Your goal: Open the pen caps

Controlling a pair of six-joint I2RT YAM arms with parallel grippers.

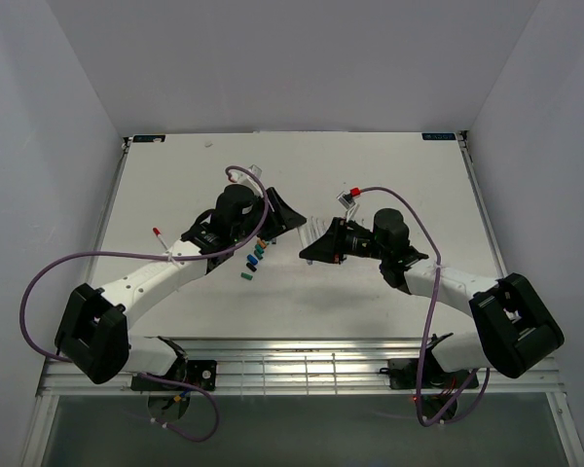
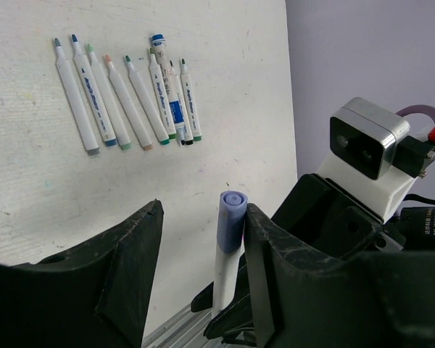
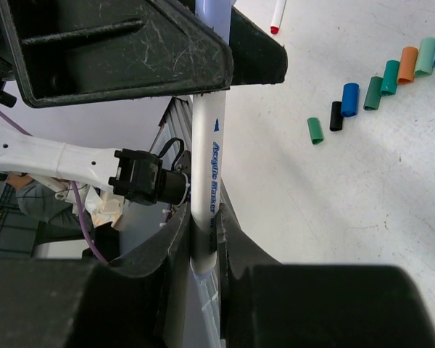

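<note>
Fingers of right gripper [image 3: 203, 235] clamped tight on lower barrel of white pen [image 3: 205, 159]; pen held clear of table [image 2: 232, 94], lavender-blue cap [image 2: 232, 217] seated on its far end; cap between fingers of left gripper [image 2: 201, 217], those spread apart, cap just beside one finger, clear gap to the other; row of pens [image 2: 130, 94] side by side on table beyond, most with tips bare; loose caps [image 3: 377, 87] in curved line on table, green, black, blue, teal, orange; red-tipped pen [image 3: 277, 14] lying apart.
</note>
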